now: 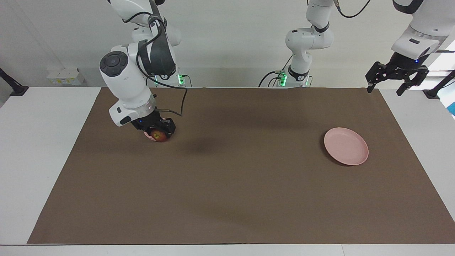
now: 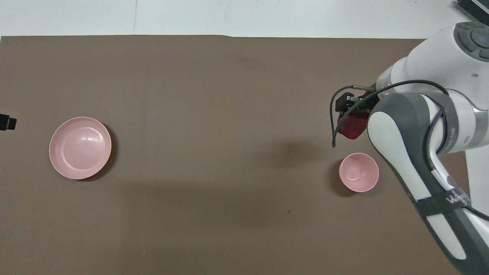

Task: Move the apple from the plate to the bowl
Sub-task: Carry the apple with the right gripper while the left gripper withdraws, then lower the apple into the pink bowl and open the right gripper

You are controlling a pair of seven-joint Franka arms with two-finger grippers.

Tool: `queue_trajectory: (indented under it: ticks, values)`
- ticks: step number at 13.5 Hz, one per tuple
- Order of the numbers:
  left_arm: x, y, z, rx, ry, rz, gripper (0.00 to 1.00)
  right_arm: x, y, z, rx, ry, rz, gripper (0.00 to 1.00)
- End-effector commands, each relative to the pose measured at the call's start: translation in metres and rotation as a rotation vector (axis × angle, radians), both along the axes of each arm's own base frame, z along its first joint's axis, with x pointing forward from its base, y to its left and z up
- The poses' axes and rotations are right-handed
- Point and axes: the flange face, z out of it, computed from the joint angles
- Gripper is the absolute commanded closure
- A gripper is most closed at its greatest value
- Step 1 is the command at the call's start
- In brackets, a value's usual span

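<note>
My right gripper [image 1: 160, 132] is shut on the dark-red apple [image 1: 159, 136] and holds it in the air at the small pink bowl [image 1: 148, 135], near the right arm's end of the table. The apple and gripper hide most of the bowl in the facing view. In the overhead view the bowl [image 2: 359, 172] is empty, and the apple [image 2: 351, 129] in the right gripper [image 2: 352, 120] shows just apart from it. The flat pink plate [image 1: 346, 146] lies empty toward the left arm's end [image 2: 80, 148]. My left gripper [image 1: 386, 89] is open and waits raised over the mat's corner.
A brown mat [image 1: 234, 177] covers most of the white table. The right arm's bulky forearm [image 2: 412, 160] hangs over the table beside the bowl. A small white box [image 1: 65, 76] sits at the table's edge near the robots.
</note>
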Motion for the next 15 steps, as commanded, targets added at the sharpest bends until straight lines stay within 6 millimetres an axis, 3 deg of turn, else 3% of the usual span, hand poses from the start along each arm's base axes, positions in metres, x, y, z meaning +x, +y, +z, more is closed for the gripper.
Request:
queue_trajectory:
  ticks: [1, 5, 13, 14, 15]
  values:
    - [-0.002, 0.004, 0.001, -0.030, 0.002, 0.060, 0.00, -0.039, -0.017, -0.012, -0.052, 0.011, 0.103, 1.00]
    - [-0.002, -0.003, 0.000, -0.027, 0.011, 0.043, 0.00, -0.105, -0.026, -0.060, -0.092, -0.053, 0.174, 1.00]
    - [-0.002, -0.006, 0.000, -0.025, 0.012, 0.037, 0.00, -0.136, -0.037, -0.142, -0.099, -0.104, 0.201, 1.00]
    - [-0.002, -0.007, 0.000, -0.026, 0.011, 0.037, 0.00, -0.135, -0.042, -0.146, -0.099, -0.098, 0.192, 0.74]
    - [-0.002, -0.006, 0.000, -0.025, 0.011, 0.036, 0.00, -0.134, -0.045, -0.146, -0.100, -0.094, 0.187, 0.01]
